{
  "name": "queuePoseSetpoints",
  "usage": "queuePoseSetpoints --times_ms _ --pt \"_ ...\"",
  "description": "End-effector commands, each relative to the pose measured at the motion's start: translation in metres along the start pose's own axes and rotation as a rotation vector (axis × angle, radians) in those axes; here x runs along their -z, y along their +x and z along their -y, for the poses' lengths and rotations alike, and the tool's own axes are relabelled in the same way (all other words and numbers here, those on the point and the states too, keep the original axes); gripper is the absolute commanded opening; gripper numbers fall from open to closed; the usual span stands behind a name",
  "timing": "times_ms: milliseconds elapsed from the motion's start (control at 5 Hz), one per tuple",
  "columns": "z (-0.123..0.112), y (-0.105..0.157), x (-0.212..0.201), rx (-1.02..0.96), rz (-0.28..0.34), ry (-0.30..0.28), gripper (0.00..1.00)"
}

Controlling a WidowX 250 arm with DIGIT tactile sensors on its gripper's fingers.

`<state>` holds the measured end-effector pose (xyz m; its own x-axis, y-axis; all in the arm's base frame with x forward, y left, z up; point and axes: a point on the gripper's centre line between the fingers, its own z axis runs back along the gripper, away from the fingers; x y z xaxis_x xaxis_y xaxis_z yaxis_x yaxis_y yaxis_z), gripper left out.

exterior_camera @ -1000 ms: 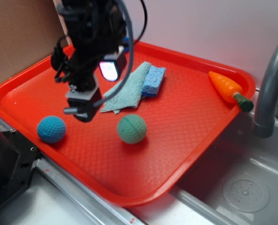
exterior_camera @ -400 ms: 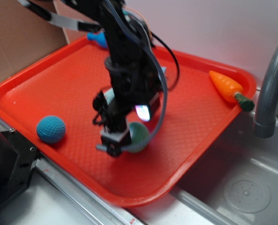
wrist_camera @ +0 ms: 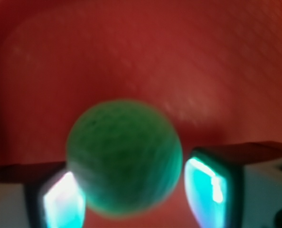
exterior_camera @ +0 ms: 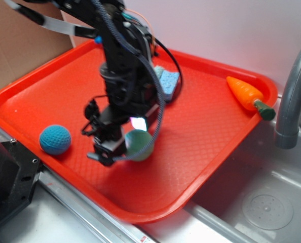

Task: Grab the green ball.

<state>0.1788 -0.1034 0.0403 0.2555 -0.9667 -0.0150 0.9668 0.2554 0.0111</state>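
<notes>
The green ball (exterior_camera: 139,145) sits on the red tray (exterior_camera: 201,126), toward its near edge and a little left of the tray's middle. In the wrist view the ball (wrist_camera: 124,164) fills the space between the two fingers (wrist_camera: 210,187) of the gripper (wrist_camera: 131,194), one on each side of it. The right finger shows a thin gap of red tray between its lit pad and the ball; the left pad lies right against the ball's edge, though the blur keeps me from telling whether it truly touches. So the gripper (exterior_camera: 117,149) is open about as wide as the ball, set around it but not yet clearly squeezing it. From outside, the black arm (exterior_camera: 122,76) leans down from the back left and hides the ball's left side.

A blue ball (exterior_camera: 54,139) lies well apart to the left, near the tray's front left rim. Behind the arm, a blue sponge (exterior_camera: 168,80) peeks out. A toy carrot (exterior_camera: 248,96) rests at the tray's far right corner, beside a grey faucet (exterior_camera: 292,96) over the sink (exterior_camera: 262,207).
</notes>
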Motion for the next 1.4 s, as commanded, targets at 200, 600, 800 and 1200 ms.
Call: queuePoseSetpoints --times_ms 200,600,800,1200 --pt "0.006 -0.008 -0.011 -0.041 -0.010 0.018 0.00" --pt "0.006 -0.010 -0.018 -0.090 -0.017 -0.012 1.00" --pt "0.006 -0.010 -0.018 -0.090 -0.017 -0.012 1.00" --pt "0.009 0.003 0.000 -0.051 -0.026 -0.010 1.00"
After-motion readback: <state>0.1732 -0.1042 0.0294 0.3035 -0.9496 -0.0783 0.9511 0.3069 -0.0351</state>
